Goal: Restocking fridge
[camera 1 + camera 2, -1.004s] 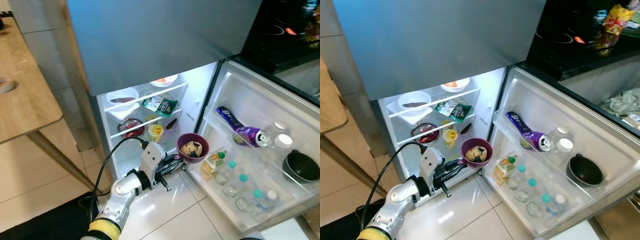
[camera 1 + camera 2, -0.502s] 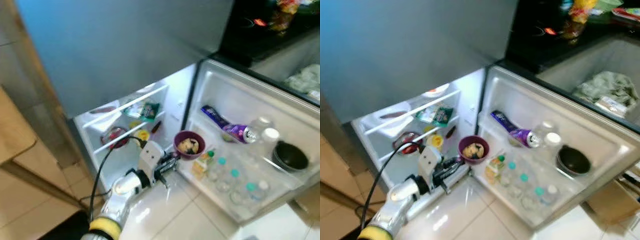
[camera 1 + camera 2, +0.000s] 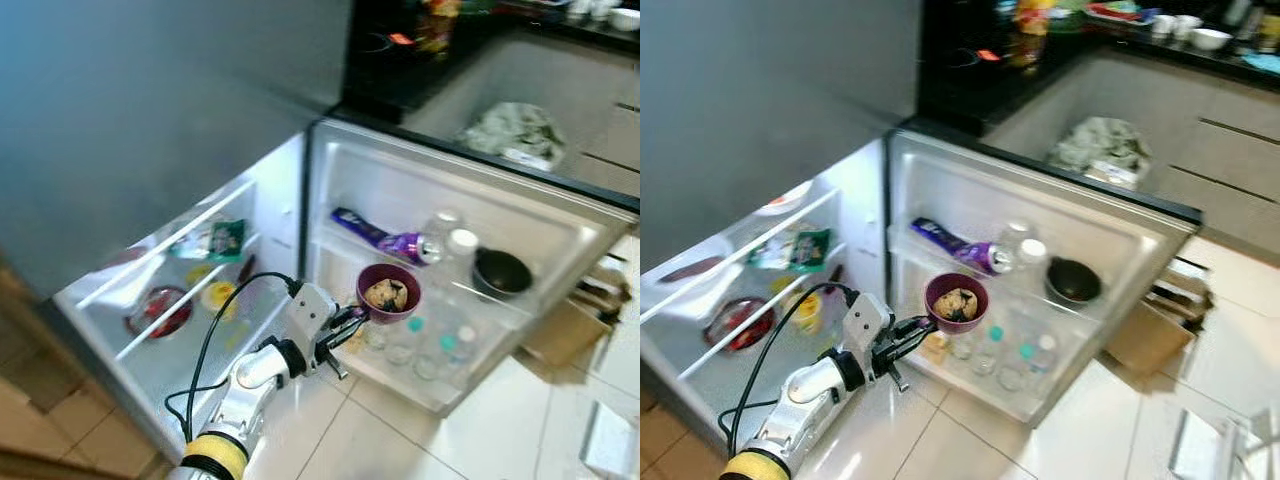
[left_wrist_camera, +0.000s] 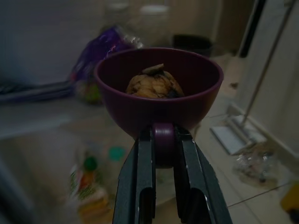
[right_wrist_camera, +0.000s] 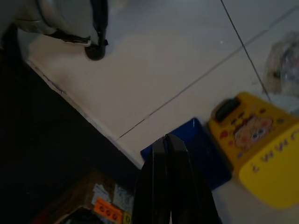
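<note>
Left wrist view showed the left claw (image 4: 163, 154) clenched on the purple bowl's (image 4: 159, 88) handle, before the open fridge door's (image 3: 520, 215) shelves; right claw (image 5: 169, 148) closed above floor.

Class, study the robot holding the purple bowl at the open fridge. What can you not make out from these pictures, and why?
- The food in the purple bowl: dim left wrist view, kind unclear.
- The bottles low in the fridge door: partly behind the bowl, blurred.
- The shelf packet: print too small.
- The yellow box on the floor: cut off by the right wrist view's edge.
</note>
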You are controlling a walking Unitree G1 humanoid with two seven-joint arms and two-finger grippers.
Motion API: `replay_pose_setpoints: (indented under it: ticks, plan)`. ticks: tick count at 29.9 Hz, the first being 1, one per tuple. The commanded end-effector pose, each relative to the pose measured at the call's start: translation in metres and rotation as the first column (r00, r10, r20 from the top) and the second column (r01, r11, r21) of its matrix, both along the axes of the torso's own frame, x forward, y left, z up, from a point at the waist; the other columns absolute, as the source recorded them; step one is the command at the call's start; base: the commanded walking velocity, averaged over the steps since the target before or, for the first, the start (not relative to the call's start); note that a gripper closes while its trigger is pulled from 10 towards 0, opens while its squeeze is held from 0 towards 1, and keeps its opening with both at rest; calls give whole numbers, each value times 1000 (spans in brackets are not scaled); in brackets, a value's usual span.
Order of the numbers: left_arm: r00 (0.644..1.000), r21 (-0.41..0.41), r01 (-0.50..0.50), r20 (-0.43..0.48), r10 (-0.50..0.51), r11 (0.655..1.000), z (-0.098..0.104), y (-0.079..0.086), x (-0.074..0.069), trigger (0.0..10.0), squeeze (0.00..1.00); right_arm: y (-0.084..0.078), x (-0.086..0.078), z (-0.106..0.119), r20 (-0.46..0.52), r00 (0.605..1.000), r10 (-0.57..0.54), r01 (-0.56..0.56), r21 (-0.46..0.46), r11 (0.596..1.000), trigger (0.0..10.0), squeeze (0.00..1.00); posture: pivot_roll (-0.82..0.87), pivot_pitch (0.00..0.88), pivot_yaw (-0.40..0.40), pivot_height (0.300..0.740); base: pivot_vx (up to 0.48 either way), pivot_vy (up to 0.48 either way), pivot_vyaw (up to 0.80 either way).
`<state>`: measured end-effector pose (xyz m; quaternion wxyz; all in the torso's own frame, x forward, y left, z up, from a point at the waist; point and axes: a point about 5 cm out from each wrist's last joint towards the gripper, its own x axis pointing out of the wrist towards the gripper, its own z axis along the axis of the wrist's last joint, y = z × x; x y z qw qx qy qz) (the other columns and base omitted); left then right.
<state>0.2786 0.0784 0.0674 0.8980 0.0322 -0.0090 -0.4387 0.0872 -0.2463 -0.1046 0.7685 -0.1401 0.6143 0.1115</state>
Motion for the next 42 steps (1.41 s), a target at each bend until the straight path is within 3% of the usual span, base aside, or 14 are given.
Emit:
replay_pose_setpoints:
  ticks: [1, 7, 26, 32, 36, 38, 42]
  plan:
    - [1000, -8, 10, 18, -10, 1000, 3, -4, 1, 10000, 0, 1, -1, 0, 7, 1000, -5, 5, 2, 1000, 10000, 0, 46, 0, -65, 740, 0, 0, -750]
    - [1000, -23, -5, 14, 5, 1000, 4, -3, 3, 10000, 0, 1, 0, 0, 30, 999, -20, 20, 6, 1000, 10000, 0, 46, 0, -66, 740, 0, 0, -754]
    - [999, -50, -33, 12, 33, 998, 10, 1, 9, 10000, 0, 4, 4, 0, 50, 999, -19, 18, 21, 1000, 10000, 0, 52, 0, -67, 740, 0, -387, 0]
    - [999, -47, -44, 22, 45, 998, 12, 3, 11, 10000, 0, 4, 5, 0, 52, 998, -19, 18, 22, 1000, 10000, 0, 52, 0, -67, 740, 0, 0, 0]
    - [997, -51, -74, 32, 75, 996, 14, 9, 14, 10000, 0, 4, 6, 1, 54, 998, -15, 14, 27, 1000, 10000, 0, 50, 0, -66, 740, 0, 0, 0]
    - [989, -67, -128, 60, 132, 989, 21, 23, 19, 10000, 0, 4, 9, 2, 60, 998, -4, 1, 35, 999, 10000, 0, 50, 0, -69, 740, 0, 0, 0]
    - [983, -106, -152, 89, 162, 983, 29, 32, 21, 10000, 0, 4, 12, 2, 69, 998, 0, -3, 42, 999, 10000, 0, 49, 0, -71, 740, 0, 0, 0]
